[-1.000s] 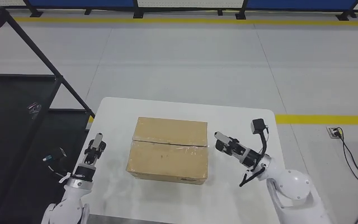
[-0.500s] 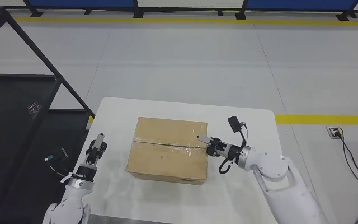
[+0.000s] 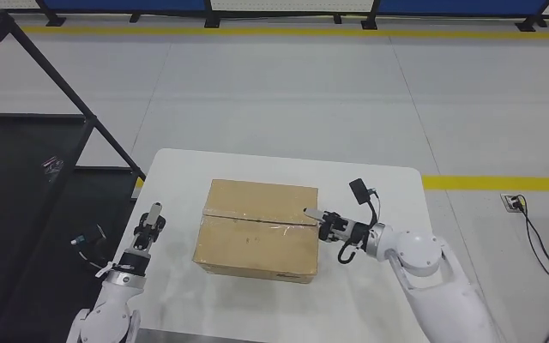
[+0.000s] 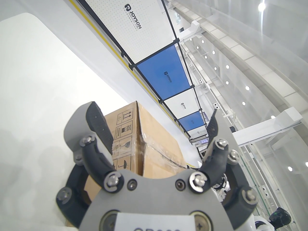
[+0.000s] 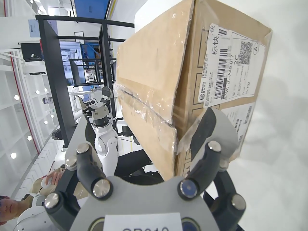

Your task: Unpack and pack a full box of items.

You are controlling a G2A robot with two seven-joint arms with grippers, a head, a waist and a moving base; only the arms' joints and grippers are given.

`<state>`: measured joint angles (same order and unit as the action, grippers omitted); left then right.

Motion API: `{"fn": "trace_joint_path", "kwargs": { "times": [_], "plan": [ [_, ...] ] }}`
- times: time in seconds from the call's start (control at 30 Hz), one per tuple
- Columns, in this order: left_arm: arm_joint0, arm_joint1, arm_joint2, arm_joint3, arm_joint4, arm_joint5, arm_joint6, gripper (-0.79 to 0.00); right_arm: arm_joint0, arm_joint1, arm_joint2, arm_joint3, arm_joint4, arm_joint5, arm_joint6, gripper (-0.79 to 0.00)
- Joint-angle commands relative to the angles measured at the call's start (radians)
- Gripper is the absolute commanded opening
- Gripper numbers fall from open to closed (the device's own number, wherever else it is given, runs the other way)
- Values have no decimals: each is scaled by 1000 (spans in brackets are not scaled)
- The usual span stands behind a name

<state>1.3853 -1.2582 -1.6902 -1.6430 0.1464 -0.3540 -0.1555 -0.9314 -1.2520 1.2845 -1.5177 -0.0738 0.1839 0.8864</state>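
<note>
The cardboard box [image 3: 260, 231] stands in the middle of the white table [image 3: 180, 176]. It is closed, and its two top flaps meet in a seam that runs along the length of the box. A clear tape [image 5: 144, 104] covers this seam and goes down over both short ends, and at the end near the right arm its loose edge is wrinkled and lifted a little. On that same end there is a white shipping label [image 5: 231, 63]. The right gripper [image 3: 316, 214] is at this end of the box, just where the seam reaches the upper edge. Its fingers are spread apart and hold nothing. One finger [image 5: 211, 131] lies against the end face and touches the loose tape, and the upper edge of the box is between the two sides of the gripper. The left gripper [image 3: 153, 216] is on the opposite side, near the other short end but apart from it. It points past the box, toward the far side of the table, with its fingers also spread and nothing between them. Beside the table, on the left arm's side, stands a black metal frame [image 3: 86, 129].
</note>
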Motion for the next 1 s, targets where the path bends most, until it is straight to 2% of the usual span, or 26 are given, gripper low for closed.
{"fn": "trace_joint_path", "kwargs": {
  "times": [0.0,0.4,0.73,0.97],
  "plan": [
    [-1,0,1,1,0,1,2,0,9,-1,-9,11,3,-2,-1,0],
    [-9,2,5,10,1,8,9,0,53,-4,-54,72,34,-50,-7,0],
    [-13,4,3,13,-3,9,8,0,111,-11,-108,162,39,-23,5,0],
    [-12,6,-5,15,-9,7,8,0,89,-3,-56,161,69,-43,-63,0]
  ]
}}
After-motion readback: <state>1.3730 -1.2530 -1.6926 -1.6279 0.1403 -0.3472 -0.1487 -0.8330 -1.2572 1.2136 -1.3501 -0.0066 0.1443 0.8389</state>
